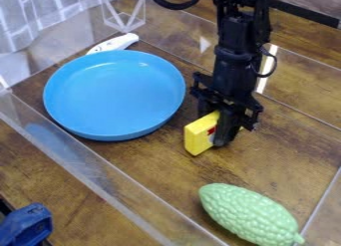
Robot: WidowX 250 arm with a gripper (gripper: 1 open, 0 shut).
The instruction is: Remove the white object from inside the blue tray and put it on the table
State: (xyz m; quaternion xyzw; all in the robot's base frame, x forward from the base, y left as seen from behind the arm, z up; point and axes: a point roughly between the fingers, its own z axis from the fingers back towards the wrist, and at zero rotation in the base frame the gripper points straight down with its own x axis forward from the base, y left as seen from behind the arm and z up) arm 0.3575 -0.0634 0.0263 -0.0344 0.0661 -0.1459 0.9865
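Observation:
The blue tray (114, 96) lies empty on the left of the table (296, 130). The white object (115, 42) rests outside the tray, just past its far rim, near the back wall. My gripper (224, 133) points straight down at the tray's right side. It is shut on a yellow block (200, 137) standing on the table, and its dark fingers cover the block's right part. The block sits a little apart from the tray's rim.
A green bumpy gourd-like object (250, 214) lies at the front right. Low clear acrylic walls (80, 160) border the table at the front left and the back. A blue thing (20, 226) sits outside the front wall.

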